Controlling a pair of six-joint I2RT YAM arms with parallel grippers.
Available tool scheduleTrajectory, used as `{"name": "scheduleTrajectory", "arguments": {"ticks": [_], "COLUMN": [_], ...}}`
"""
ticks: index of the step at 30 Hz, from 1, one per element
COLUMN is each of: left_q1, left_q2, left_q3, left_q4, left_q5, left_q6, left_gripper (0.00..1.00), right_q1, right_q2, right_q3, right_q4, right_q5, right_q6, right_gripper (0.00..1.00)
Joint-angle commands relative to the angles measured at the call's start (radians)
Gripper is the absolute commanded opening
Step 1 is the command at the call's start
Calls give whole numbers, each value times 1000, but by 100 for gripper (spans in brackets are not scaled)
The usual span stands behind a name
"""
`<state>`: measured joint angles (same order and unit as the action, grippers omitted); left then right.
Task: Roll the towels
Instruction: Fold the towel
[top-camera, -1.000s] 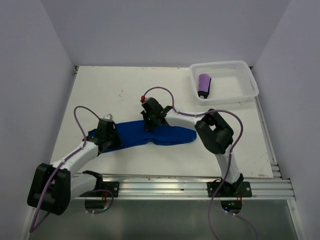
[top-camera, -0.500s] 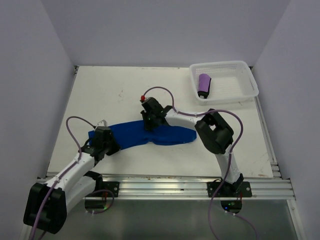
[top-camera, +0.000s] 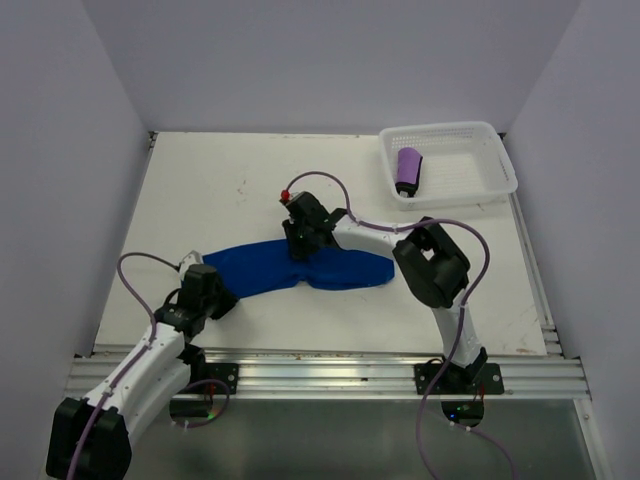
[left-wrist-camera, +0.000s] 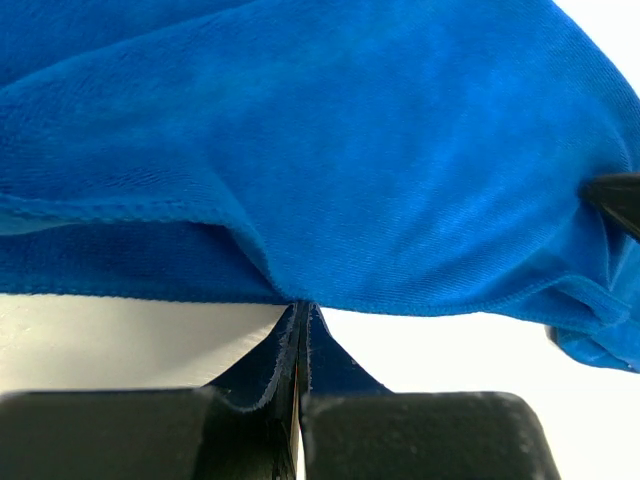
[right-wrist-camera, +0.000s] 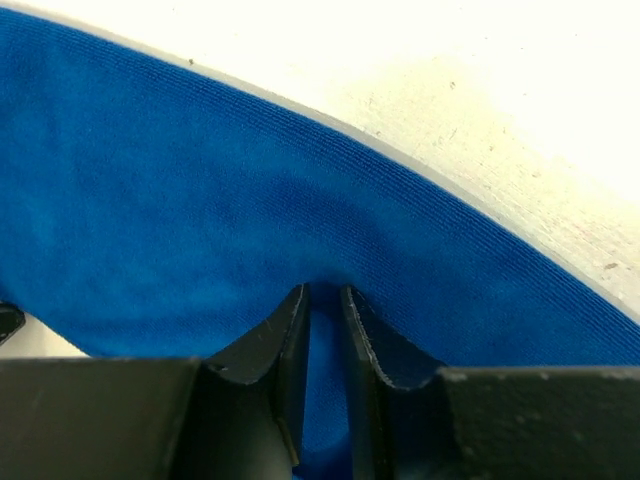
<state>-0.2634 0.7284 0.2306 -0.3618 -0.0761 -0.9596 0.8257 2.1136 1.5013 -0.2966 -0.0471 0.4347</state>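
Note:
The blue towel (top-camera: 335, 268) lies stretched in a long arc across the middle of the table. My left gripper (top-camera: 222, 292) is at its left end, shut on the hem; in the left wrist view (left-wrist-camera: 300, 306) the cloth (left-wrist-camera: 350, 150) lies on the table, its edge at the tips. My right gripper (top-camera: 297, 249) is at the towel's far edge near the middle, opening on a pinched fold (right-wrist-camera: 326, 400) of the blue cloth (right-wrist-camera: 200, 200). The purple towel (top-camera: 408, 168) lies rolled in the white basket (top-camera: 495, 165).
The basket stands at the back right corner of the white table (top-camera: 220, 190). Pale walls close in the left, back and right sides. A metal rail (top-camera: 330, 365) runs along the near edge by the arm bases.
My left gripper has drawn back toward the near left with the towel's left end, which no longer reaches as far left. The right gripper has stayed in place on the far edge.

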Motion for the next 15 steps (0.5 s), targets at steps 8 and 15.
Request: {"name": "scheduleTrajectory", "arguments": {"ticks": [8, 15], "left_q1": [-4, -4], "left_q2": [-50, 48], "left_q3": [50, 317], "left_q4": [121, 69], "left_q5": [56, -48], "left_q6": [51, 199], "left_gripper": [0, 0], "right_q1": [-10, -16], "right_q2": [-147, -155], "right_q3": [-32, -50], "right_q4": [-12, -56], "right_q5": [-39, 46], "right_q6": [-97, -99], "right_gripper": [28, 30]}}
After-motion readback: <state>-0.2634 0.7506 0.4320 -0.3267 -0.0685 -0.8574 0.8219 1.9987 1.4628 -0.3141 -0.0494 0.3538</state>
